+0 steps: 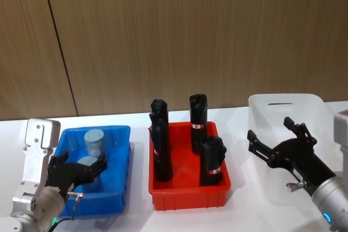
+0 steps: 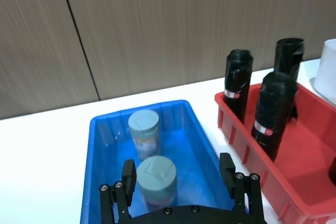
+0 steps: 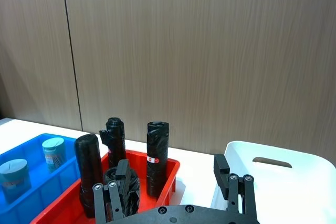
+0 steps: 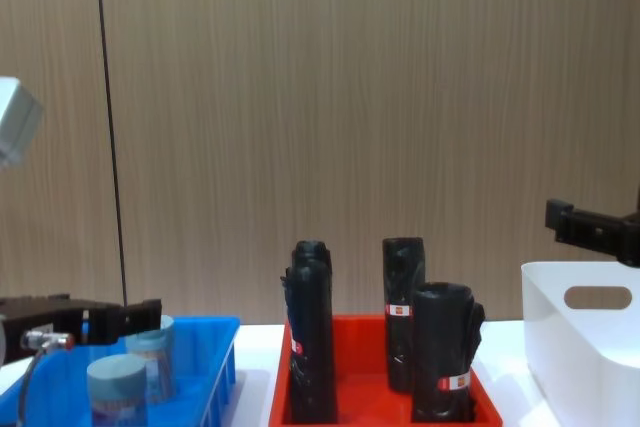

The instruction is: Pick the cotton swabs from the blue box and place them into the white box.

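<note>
A: On the table [image 1: 239, 194], from the robot's left to its right: blue box [image 1: 118, 161], red tray [image 1: 187, 194] with black rolls [image 1: 211, 161], white box [image 4: 580, 367]. Confirm?

B: Confirmed. The white box is the tallest bin, at the far right. The blue box is at the far left and holds two swab jars [image 1: 94, 140]. Both are upright, long axis vertical, lids up.

A: Which arm is nearer?

B: The left, plainly. The left gripper [image 2: 177, 170] hangs over the blue box's near end. The right gripper [image 1: 268, 126] hovers at the white box, with the red tray between it and the jars.

A: Where is the jar relative to the left gripper?

B: The near jar [image 2: 156, 179] sits just below and ahead of the fingers [image 2: 128, 174]. It is within their span but closer to one finger than the other. The chest view puts its lid lower than the fingers, so I judge there is no contact. The far jar [image 2: 143, 132] stands just behind it, toward the wall.

A: Jaw state?

B: Left: spread wide, well wider than the lid, gripping nothing. Right: also spread, empty.

A: What does the next move need?

B: My judgement: a short drop straight down along the jar's axis, with a small sideways shift to centre the lid, then close on the body. The risk is nudging the far jar, which stands near.
</note>
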Available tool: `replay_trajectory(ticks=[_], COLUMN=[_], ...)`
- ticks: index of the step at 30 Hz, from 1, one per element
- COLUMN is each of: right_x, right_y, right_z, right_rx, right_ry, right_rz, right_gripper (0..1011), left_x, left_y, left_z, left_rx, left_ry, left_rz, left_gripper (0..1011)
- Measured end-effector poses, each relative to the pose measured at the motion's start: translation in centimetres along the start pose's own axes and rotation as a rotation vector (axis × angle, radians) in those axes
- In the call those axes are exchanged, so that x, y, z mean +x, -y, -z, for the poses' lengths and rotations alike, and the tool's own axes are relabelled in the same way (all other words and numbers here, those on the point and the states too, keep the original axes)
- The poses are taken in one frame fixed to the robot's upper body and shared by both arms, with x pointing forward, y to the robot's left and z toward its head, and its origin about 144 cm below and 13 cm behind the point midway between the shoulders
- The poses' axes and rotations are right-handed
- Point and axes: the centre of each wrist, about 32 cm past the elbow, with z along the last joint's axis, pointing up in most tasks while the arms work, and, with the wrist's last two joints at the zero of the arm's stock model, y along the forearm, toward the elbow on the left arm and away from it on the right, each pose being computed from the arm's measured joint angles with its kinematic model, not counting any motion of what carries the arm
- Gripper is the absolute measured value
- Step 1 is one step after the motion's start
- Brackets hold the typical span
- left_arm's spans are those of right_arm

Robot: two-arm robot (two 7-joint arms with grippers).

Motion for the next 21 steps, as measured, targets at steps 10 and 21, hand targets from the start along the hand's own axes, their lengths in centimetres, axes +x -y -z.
replay_trajectory(ticks=[10, 21], right_x=[0.0, 0.0], right_y=[0.0, 0.0], right_z=[0.0, 0.0], right_rx=[0.0, 0.0], right_ry=[0.0, 0.0], right_rz=[0.0, 0.0], right_gripper=[1001, 1002], left_x=[0.7, 1.5], left_y=[0.8, 1.8], left_z=[0.6, 1.4], left_rx=[0.062, 0.119], left_ry=[-0.035, -0.074], left_rz=[-0.025, -0.034], left_gripper=[1004, 1004])
